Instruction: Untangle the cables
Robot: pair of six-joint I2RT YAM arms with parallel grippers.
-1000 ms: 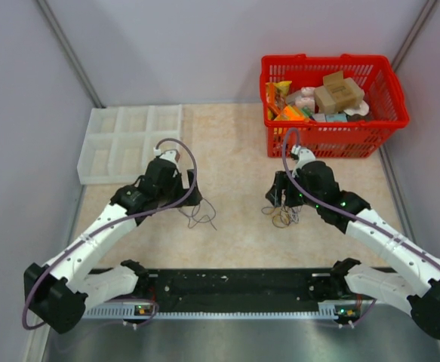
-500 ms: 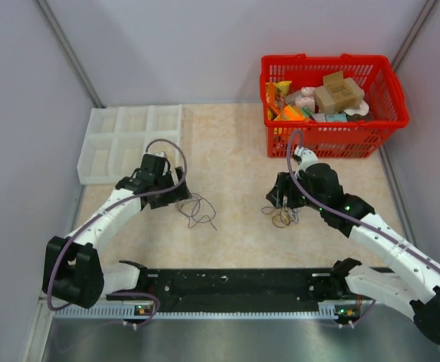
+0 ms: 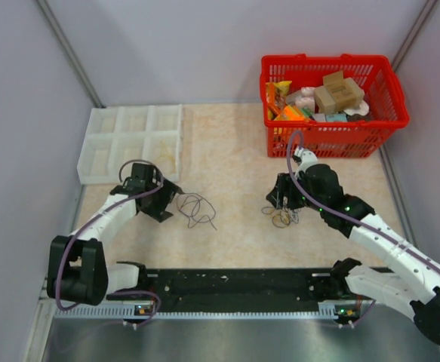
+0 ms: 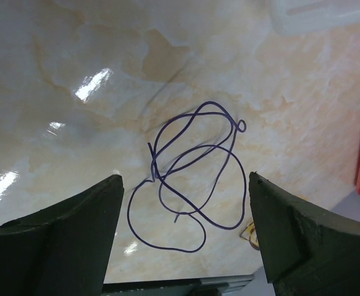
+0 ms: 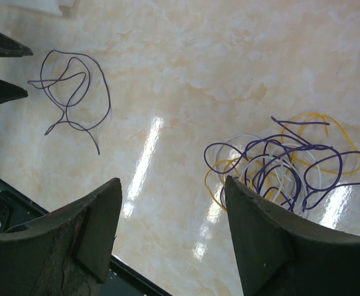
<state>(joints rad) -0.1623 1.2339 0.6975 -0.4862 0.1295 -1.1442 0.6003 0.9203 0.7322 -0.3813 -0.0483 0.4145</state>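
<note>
Where the loose cable (image 3: pixel 195 210) lies: flat on the desk (image 3: pixel 235 151), on its left half, just in front of the left gripper (image 3: pixel 167 205) and not touching it.
Left gripper: fingers spread wide, with nothing in them.
Tangle of cables (image 5: pixel 284 166): on the right half of the desk, in front of the red basket (image 3: pixel 325 142), right by the right gripper (image 3: pixel 286 200).
Right gripper: spread wide too, holding nothing.
Top view only: the red basket, full of small boxes and packs, sits at the far right corner. A white tray (image 3: pixel 121 143) with little square holes is at the far left corner. A black rail (image 3: pixel 235 283) runs along the near edge.
Left wrist view only: the loose cable is one thin purple strand, curled in a few loops.
Right wrist view only: the tangle is purple, yellow and white strands all mixed up. Most of it lies off to one side of the gap between the fingers. The loose cable shows far off in the corner, well apart from the tangle.
Desk: pale and sandy like stone, and shiny, with bright spots of light.
Room: plain grey walls (image 3: pixel 204 45) around the desk.
</note>
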